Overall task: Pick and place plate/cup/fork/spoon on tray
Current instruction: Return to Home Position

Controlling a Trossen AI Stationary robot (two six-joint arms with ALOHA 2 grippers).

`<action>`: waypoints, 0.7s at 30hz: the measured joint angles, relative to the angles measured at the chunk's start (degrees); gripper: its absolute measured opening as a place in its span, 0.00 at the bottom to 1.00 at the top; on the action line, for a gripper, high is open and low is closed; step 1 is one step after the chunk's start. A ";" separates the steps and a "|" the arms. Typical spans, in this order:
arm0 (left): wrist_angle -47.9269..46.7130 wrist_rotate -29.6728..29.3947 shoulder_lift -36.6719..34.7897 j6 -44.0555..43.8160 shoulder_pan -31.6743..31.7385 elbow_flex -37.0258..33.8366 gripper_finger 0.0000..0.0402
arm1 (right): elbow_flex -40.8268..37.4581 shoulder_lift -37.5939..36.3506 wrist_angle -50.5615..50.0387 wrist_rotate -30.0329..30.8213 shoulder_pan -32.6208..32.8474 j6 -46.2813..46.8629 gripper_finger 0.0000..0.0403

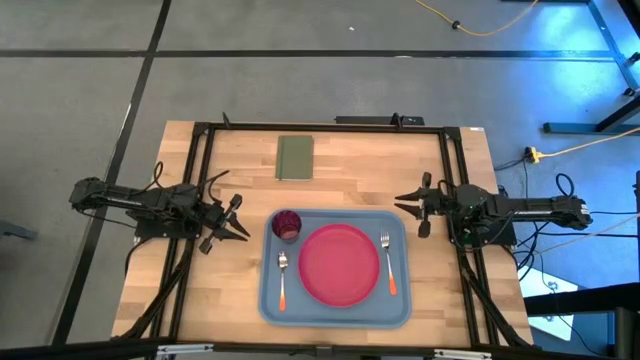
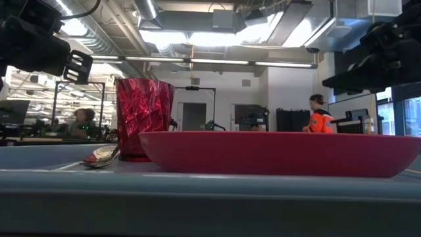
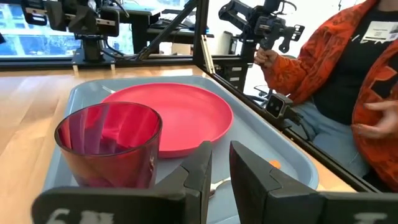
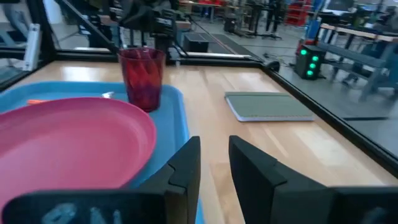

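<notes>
Plate (image 1: 340,263), cup (image 1: 287,224), fork (image 1: 388,265), spoon (image 1: 283,278) all on tray (image 1: 335,313). Left claw (image 1: 236,220) and right claw (image 1: 411,203) flank tray, empty, fingers slightly spread.

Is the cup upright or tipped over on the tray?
Upright: the cup stands on its base in the tray, rim up, beside the plate.

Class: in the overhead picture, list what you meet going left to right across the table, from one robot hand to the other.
Left hand → spoon → plate → fork → right hand.
</notes>
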 joint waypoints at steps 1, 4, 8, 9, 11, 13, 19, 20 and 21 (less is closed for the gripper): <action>0.02 0.02 0.00 0.00 0.00 0.00 0.13 | -0.01 0.03 -0.01 -0.41 0.00 -0.01 0.22; 0.02 -0.01 0.00 0.00 0.00 0.00 0.13 | -0.02 -0.13 -0.40 -2.03 0.00 -1.89 0.22; -0.02 -0.01 0.00 0.00 0.00 0.00 0.13 | -0.01 -0.11 -0.45 -2.57 0.02 -2.66 0.22; -0.02 -0.01 0.00 0.00 0.00 0.00 0.13 | -0.01 -0.08 -0.45 -2.57 0.02 -2.66 0.22; -0.02 -0.01 0.00 -0.02 0.00 0.00 0.13 | 0.00 -0.10 -0.45 -2.57 0.02 -2.66 0.22; -0.02 -0.01 0.00 0.00 0.00 0.00 0.13 | -0.01 -0.10 -0.45 -2.57 0.02 -2.66 0.22; -0.05 0.02 0.00 0.00 0.00 0.00 0.13 | 0.00 -0.10 -0.45 -2.57 0.02 -2.66 0.22; -0.05 0.02 0.00 0.00 0.00 0.00 0.13 | -0.01 -0.09 -0.45 -2.57 0.02 -2.66 0.22; -0.05 0.02 0.00 0.00 0.00 0.00 0.13 | 0.00 -0.10 -0.45 -2.57 0.02 -2.66 0.22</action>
